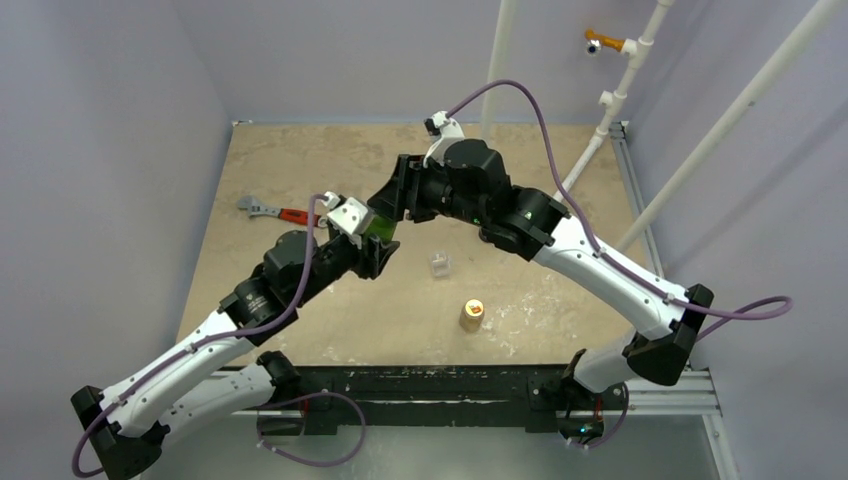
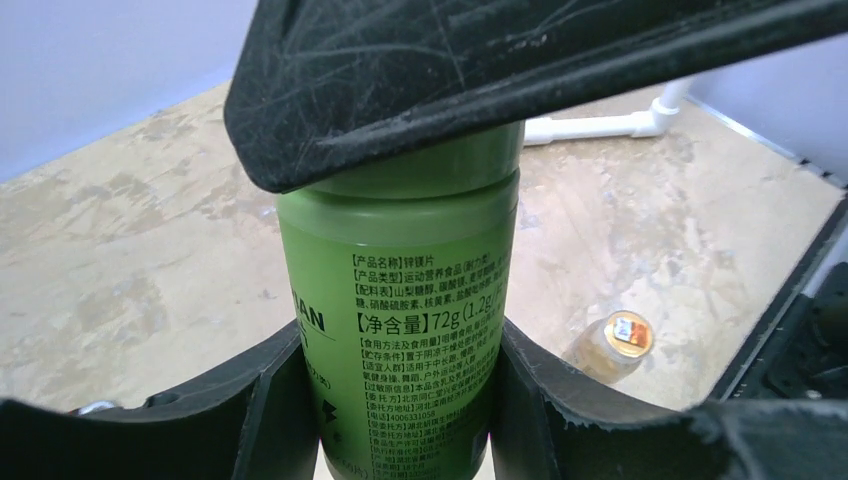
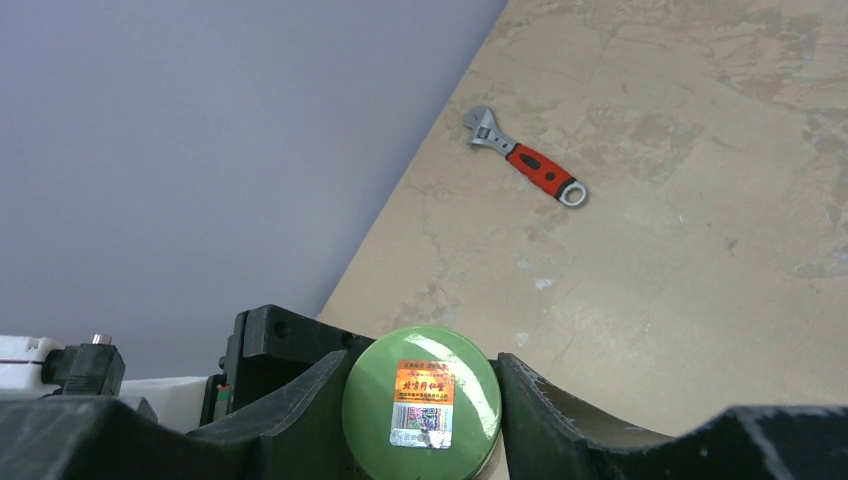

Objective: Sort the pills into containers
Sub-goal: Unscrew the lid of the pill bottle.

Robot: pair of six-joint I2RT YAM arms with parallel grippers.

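Two tools share one green bottle (image 2: 400,230): the left tool (image 2: 400,350) grips its body, the right tool (image 3: 422,362) clamps its cap (image 3: 420,400). The clear case (image 1: 438,264) stands on the table (image 1: 300,160) nearby, apart from both.

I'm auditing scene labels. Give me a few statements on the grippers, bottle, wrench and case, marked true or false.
1. The left gripper clamps the green bottle by its body. True.
2. The right gripper grips the bottle's cap from both sides. True.
3. The wrench has a blue handle. False: its handle is red.
4. The right gripper holds the clear case. False: it sits on the table, untouched.
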